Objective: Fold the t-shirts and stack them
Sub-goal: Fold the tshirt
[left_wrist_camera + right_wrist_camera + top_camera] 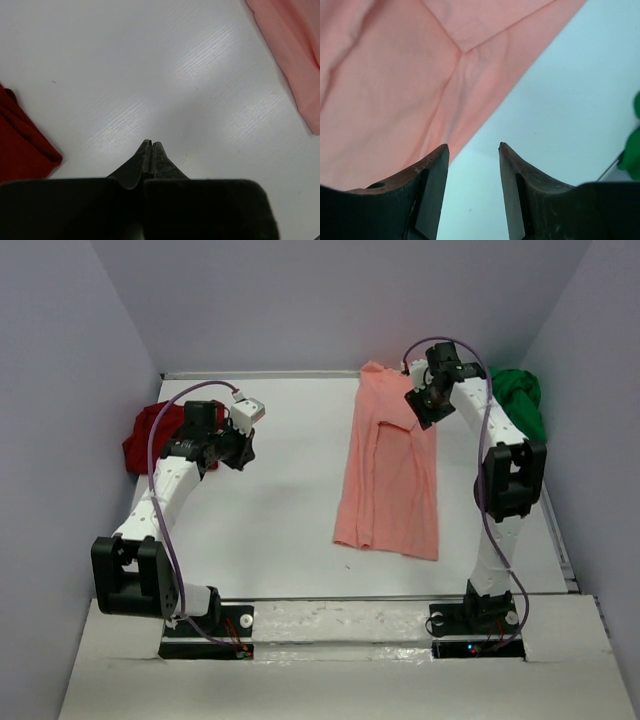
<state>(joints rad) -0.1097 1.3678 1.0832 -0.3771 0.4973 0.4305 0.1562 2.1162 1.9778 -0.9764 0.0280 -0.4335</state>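
**Top view.** The salmon-pink t-shirt lies flat on the table as a long strip running from 12 to 6 o'clock, right of centre. The dark red t-shirt is bunched at the 9 o'clock edge. The bright green t-shirt sits in the 2 o'clock corner, partly screened by the right arm. The right jaws stand parted and empty over the pink shirt's 1 o'clock edge (cloth beneath one jaw, bare table beneath the other). The left jaws are clenched on nothing, over bare table near the red shirt.
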